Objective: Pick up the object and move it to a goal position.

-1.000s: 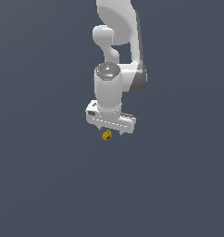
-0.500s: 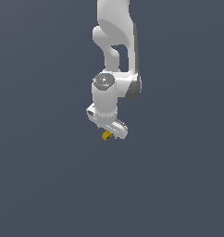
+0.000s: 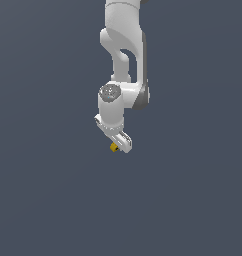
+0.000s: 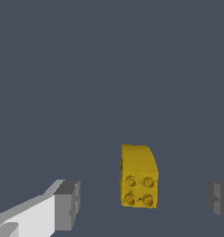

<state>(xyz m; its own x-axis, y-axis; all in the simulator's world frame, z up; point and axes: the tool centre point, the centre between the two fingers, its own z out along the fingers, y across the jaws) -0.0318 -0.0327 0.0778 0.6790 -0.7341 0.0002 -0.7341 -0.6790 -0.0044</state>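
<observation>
The object (image 4: 139,178) is a small yellow block with four studs on one face. In the wrist view it lies between my two grey fingertips (image 4: 67,203) with a clear gap on each side. My gripper (image 4: 142,201) is open and touches nothing. In the exterior view the object (image 3: 113,147) shows as a tiny yellow speck just below the white hand, at the lower end of my gripper (image 3: 120,145). The fingers themselves are too small to make out there.
The white arm (image 3: 124,60) comes down from the top of the exterior view. Around it there is only a uniform dark grey surface (image 3: 53,200).
The hand has turned about its vertical axis, so its wide bar now appears narrow and slanted. The yellow object has stayed in the same place.
</observation>
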